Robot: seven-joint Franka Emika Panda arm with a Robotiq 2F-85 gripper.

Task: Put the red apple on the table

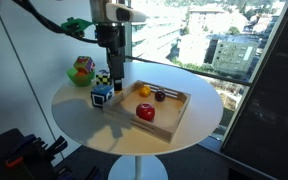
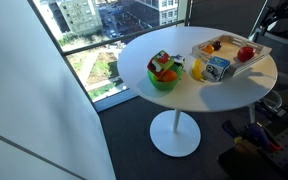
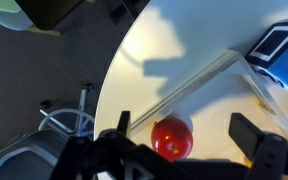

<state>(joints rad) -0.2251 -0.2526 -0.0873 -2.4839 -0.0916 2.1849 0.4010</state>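
End effector (image 3: pixel 184 128) (blurred, cropped) gapes wide, empty, over red apple (image 3: pixel 171 137), partly hidden.

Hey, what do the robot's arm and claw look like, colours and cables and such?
The arm shows a white and grey wrist section, with a black cable looping behind it. The claw below is black and boxy; in the wrist view its two fingers are dark and blocky.
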